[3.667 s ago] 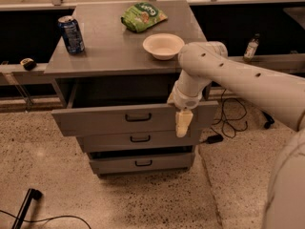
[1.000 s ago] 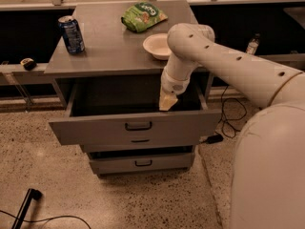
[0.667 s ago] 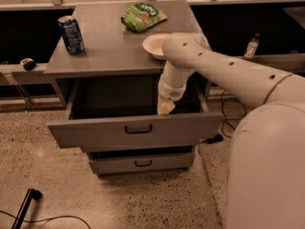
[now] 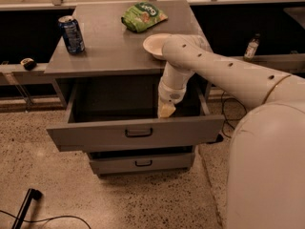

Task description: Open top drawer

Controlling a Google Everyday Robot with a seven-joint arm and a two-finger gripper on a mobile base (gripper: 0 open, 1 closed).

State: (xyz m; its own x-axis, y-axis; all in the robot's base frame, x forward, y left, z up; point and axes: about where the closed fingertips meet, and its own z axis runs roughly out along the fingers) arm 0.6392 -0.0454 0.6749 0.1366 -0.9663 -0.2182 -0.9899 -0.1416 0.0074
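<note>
The top drawer (image 4: pixel 95 136) of the grey cabinet stands pulled well out, its wide flat front facing me with a small black handle (image 4: pixel 138 133) at its middle. Its grey box interior (image 4: pixel 114 104) shows dark and bare. My gripper (image 4: pixel 166 110) hangs from the white arm (image 4: pixel 224 75) down into the drawer, right of centre, just behind the front panel. One shorter drawer front (image 4: pixel 142 163) shows below.
On the cabinet top (image 4: pixel 109 51) stand a blue can (image 4: pixel 71 34), a green chip bag (image 4: pixel 143 16) and a white bowl (image 4: pixel 153 46). A bottle (image 4: pixel 251 46) stands on the right shelf. A black tool with cable (image 4: pixel 27 206) lies on the floor at left.
The top drawer has slid further out toward me, now covering the middle drawer front. My gripper has moved from in front of the drawer to inside it, behind the front panel.
</note>
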